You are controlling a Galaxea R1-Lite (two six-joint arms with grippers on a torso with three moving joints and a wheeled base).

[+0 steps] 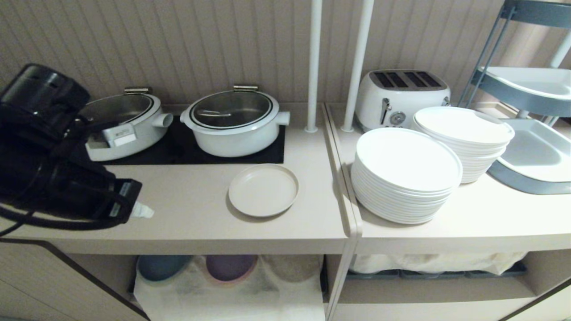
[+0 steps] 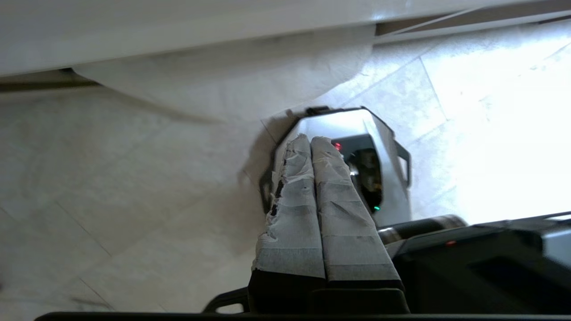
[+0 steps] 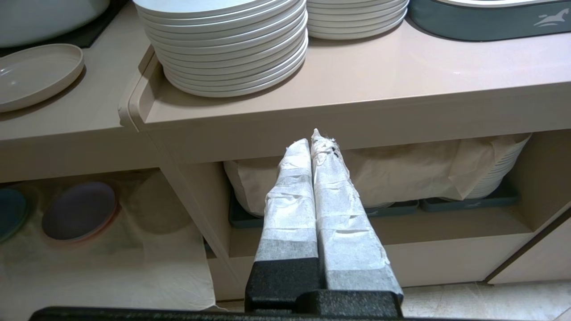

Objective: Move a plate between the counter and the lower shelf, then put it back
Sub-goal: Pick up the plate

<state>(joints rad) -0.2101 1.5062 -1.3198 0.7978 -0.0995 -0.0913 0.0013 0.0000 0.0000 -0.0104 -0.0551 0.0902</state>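
The small cream plate (image 1: 263, 189) (image 3: 33, 76) lies flat on the counter (image 1: 187, 214), in front of the black hob. My left gripper (image 1: 143, 210) hovers over the floor in front of the counter, well left of the plate; its taped fingers (image 2: 290, 200) are pressed together, shut and empty, pointing down toward the floor. Below, the lower shelf (image 1: 308, 294) is draped with a white cloth (image 1: 232, 294) (image 3: 111, 263). My right gripper (image 3: 314, 136) is shut and empty, low in front of the cabinet under the stacked plates.
Two white lidded pots (image 1: 234, 120) stand on the hob (image 1: 178, 147). Stacks of white plates (image 1: 406, 174) and a toaster (image 1: 401, 96) fill the adjoining worktop. Blue (image 1: 163, 265) and purple (image 1: 229, 266) plates sit on the cloth. My base (image 2: 357, 133) shows on the tiled floor.
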